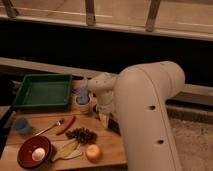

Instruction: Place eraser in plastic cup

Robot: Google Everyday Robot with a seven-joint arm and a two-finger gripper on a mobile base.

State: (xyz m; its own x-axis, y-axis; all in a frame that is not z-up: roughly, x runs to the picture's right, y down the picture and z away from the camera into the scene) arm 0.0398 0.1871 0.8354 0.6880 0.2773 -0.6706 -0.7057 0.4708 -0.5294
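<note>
The light-blue plastic cup stands at the left edge of the wooden table, in front of the green tray. My gripper hangs from the large white arm and points down at the table, just right of the white cup, far from the blue cup. A dark flat piece, probably the eraser, lies on the table right beside the gripper and is mostly hidden by the arm.
A green tray sits at the back left. A white cup with a blue thing in it stands beside it. Nearer are a red chili, a fork, a dark pile, a brown bowl with an egg and an apple.
</note>
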